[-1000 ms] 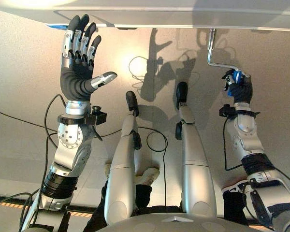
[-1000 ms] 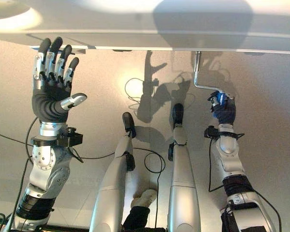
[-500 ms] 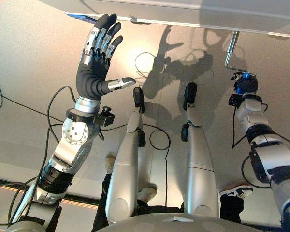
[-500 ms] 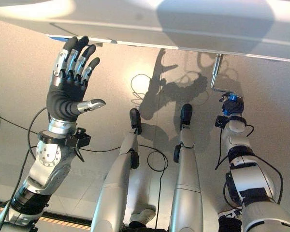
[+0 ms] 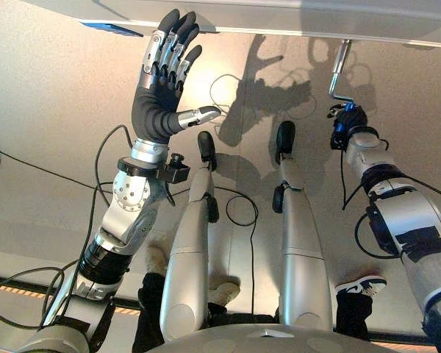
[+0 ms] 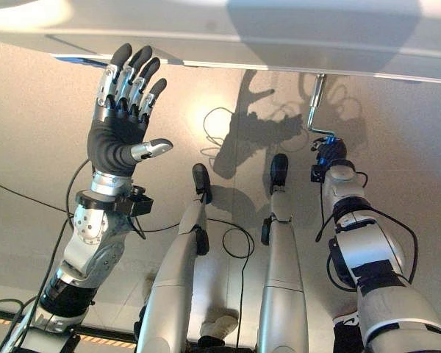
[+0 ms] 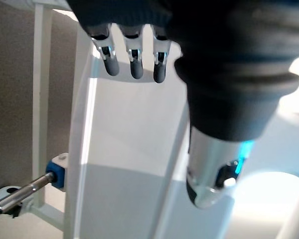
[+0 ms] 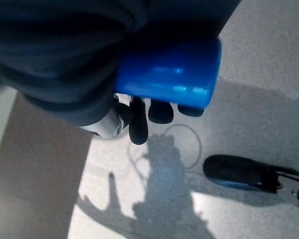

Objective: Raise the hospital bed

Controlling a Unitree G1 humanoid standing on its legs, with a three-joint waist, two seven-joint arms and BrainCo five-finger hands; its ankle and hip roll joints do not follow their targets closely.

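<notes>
From the left eye view, the right hand (image 5: 350, 126) holds the crank (image 5: 339, 70) under the bed frame (image 5: 294, 15); the left hand (image 5: 165, 77) is spread open. Its wrist view shows fingers wrapped round the blue grip (image 8: 169, 74). Cranking seems underway; progress is hard to judge.

Both head eyes look down from above, side by side, sharing the bed frame (image 5: 279, 15) edge, the floor and the crank (image 6: 316, 110). The left wrist camera sits tight behind the left hand (image 7: 229, 69), facing the white frame. The right wrist camera peers past the right hand (image 8: 65, 64), right against the blue handle (image 8: 169, 74), floorward.
</notes>
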